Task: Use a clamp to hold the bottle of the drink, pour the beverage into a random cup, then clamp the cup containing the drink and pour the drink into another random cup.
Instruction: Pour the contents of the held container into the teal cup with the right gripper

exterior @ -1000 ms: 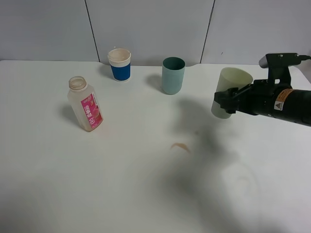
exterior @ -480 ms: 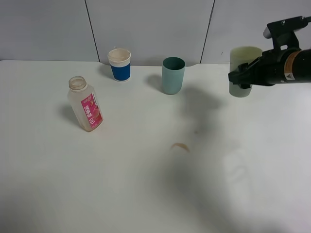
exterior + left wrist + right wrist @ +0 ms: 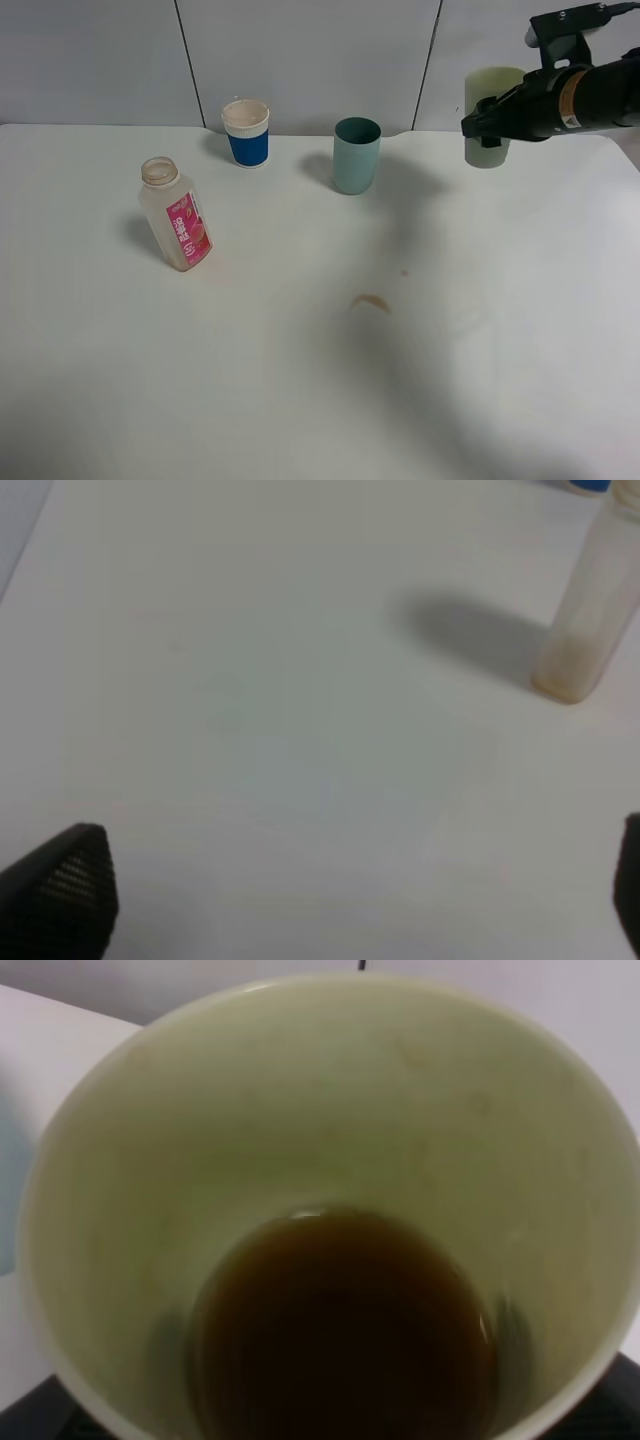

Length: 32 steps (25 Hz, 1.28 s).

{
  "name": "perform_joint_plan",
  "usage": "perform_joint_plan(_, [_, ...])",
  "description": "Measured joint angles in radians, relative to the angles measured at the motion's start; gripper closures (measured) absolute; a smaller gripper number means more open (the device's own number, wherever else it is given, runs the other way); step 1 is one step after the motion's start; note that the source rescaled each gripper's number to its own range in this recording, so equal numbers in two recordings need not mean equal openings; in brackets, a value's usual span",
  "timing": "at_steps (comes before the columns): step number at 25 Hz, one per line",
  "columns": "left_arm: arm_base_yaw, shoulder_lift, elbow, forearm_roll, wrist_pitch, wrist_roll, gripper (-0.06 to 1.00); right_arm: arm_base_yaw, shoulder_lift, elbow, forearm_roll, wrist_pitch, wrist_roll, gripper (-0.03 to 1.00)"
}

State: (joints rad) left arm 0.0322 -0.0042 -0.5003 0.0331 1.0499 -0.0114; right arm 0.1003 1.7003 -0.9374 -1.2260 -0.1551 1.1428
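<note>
Right gripper: upper right of the high view; we note its black jaws closed round the sides of the pale green cup, about mid-height.
Pale green cup: upright, mouth up, just right of the teal cup's side of the frame and apart from it; whether its base clears the table we cannot tell.
Drink: dark brown, pooled in the bottom of the held cup in the right wrist view; we see the inner wall bare above it.
Left gripper: only two dark fingertips show, at the lower left and lower right corners of the left wrist view; jaws spread wide, nothing but bare table between them.
Bottle: left of centre in the high view, standing on the table with its mouth uncapped, pink label facing us; in the left wrist view it sits at the upper right, pale, with a faint tan residue at its base.
Blue cup: upper middle-left, near the wall, white rim, upright.
Teal cup: upper centre, upright, between the blue cup and the held cup.
Brown smear: small curved mark on the table at mid-frame, below the teal cup.
</note>
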Motion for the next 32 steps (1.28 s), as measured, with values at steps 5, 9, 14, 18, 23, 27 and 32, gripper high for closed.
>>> perform_joint_plan(5, [0.000, 0.000, 0.000, 0.000, 0.000, 0.000, -0.05, 0.064, 0.069, -0.104, -0.142, 0.061, 0.089, 0.97])
perform_joint_plan(9, [0.000, 0.000, 0.000, 0.000, 0.000, 0.000, -0.05, 0.114, 0.117, -0.176, -0.199, 0.068, 0.123, 0.97])
perform_joint_plan(14, [0.000, 0.000, 0.000, 0.000, 0.000, 0.000, -0.05, 0.155, 0.147, -0.235, -0.218, 0.105, 0.128, 0.97])
perform_joint_plan(18, [0.000, 0.000, 0.000, 0.000, 0.000, 0.000, -0.05, 0.176, 0.147, -0.248, -0.288, 0.121, 0.128, 0.97])
perform_joint_plan(23, [0.000, 0.000, 0.000, 0.000, 0.000, 0.000, -0.05, 0.196, 0.151, -0.248, -0.370, 0.138, 0.149, 0.97])
perform_joint_plan(27, [0.000, 0.000, 0.000, 0.000, 0.000, 0.000, -0.05, 0.209, 0.151, -0.248, -0.431, 0.155, 0.157, 0.97])
perform_joint_plan(32, [0.000, 0.000, 0.000, 0.000, 0.000, 0.000, -0.05, 0.222, 0.151, -0.248, -0.474, 0.199, 0.194, 0.97])
